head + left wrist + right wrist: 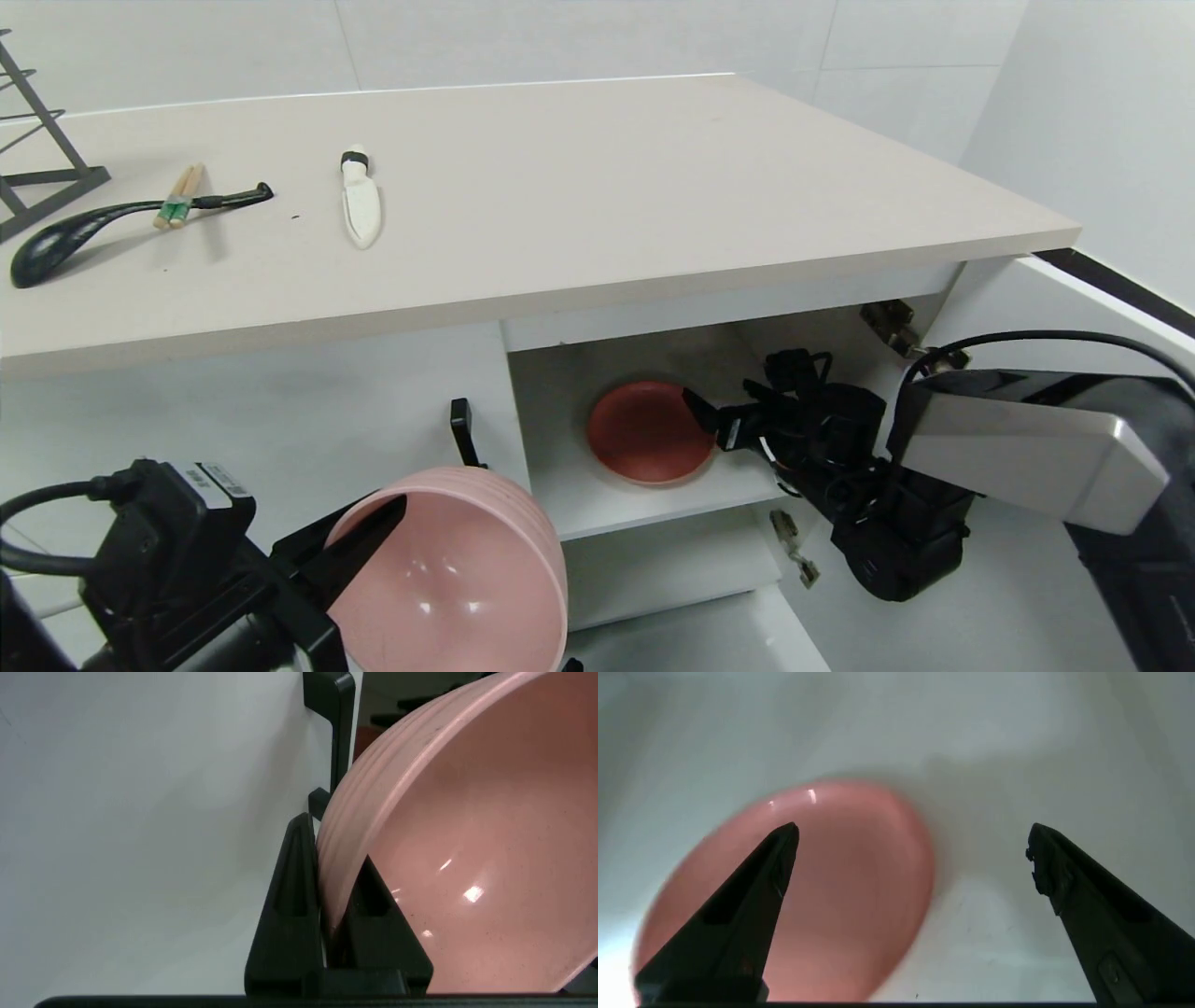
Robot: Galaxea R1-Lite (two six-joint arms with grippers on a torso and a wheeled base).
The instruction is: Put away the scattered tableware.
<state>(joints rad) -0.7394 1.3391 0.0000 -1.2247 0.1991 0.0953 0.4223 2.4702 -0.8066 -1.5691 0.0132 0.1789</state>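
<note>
Pink bowl [467, 579] pinched in left fingers [299, 905] | red plate [644, 434] on shelf [607, 504] (right fingers [738, 924] wide)

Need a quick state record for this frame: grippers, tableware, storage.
left gripper: shut on the pink bowl at its rim, below counter level
right gripper: open, at the red plate, not gripping it
red plate: flat on the cabinet shelf
countertop: black ladle, chopsticks crossing its handle, white knife lying apart
dish rack: countertop's left edge
</note>
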